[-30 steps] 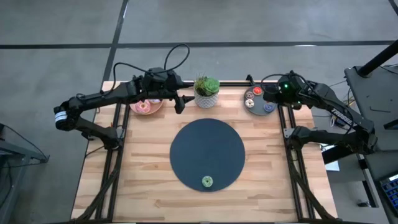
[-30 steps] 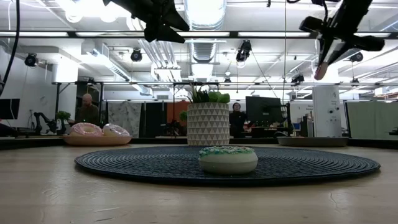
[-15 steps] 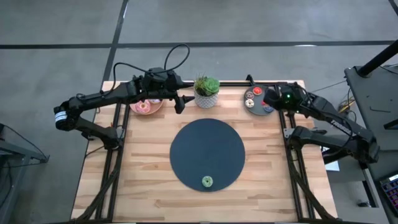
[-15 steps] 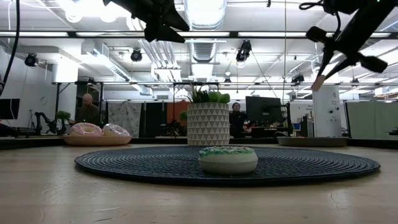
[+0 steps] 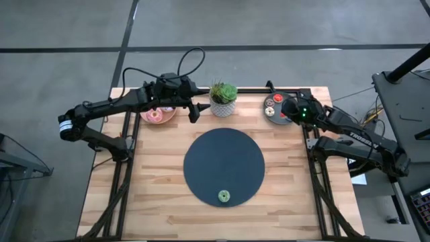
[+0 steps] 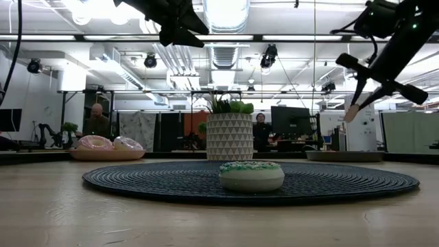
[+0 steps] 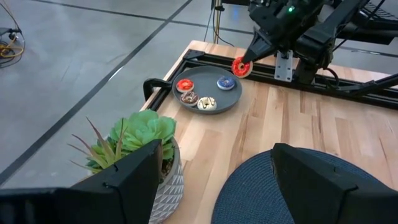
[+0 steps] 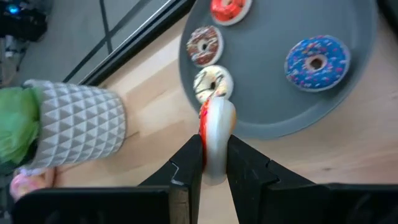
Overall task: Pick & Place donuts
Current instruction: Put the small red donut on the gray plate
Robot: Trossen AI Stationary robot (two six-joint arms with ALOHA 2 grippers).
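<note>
My right gripper (image 8: 210, 163) is pinching a red donut (image 8: 214, 134) on edge, fingers (image 8: 186, 168) clamped on its lower half only, rest sticking out past the tips, so the hold looks thin; main risk as I judge it is the ring twisting or popping out sideways if I swing fast toward the dark mat (image 5: 224, 165). Using that mat as landmark: the green donut (image 5: 224, 196) already sits on it, close to its near rim, so a drop from height could bounce or roll my red one into it, or off the mat onto the bare table (image 5: 154, 208). An edge-on release is the likely cause, a ring let go upright rolls. Past the mat's far edge stands the potted plant (image 5: 223, 98); a low path from my side could clip the pot or leaves. To the far right of the mat is the grey plate (image 5: 272, 117), and I hang over its mat-side edge with the red donut in the air; on the plate are another red donut (image 8: 229, 7), a brown one (image 8: 204, 43), a cream one (image 8: 211, 82) and a blue one (image 8: 316, 61), and dipping now could knock the cream one, the closest to my tips. To the far left of the mat, the left gripper (image 5: 193, 110) waits spread wide and empty by the pink plate (image 5: 153, 121) with the frosted donuts (image 6: 95, 143); if both arms head for the mat at once they could collide over it.
</note>
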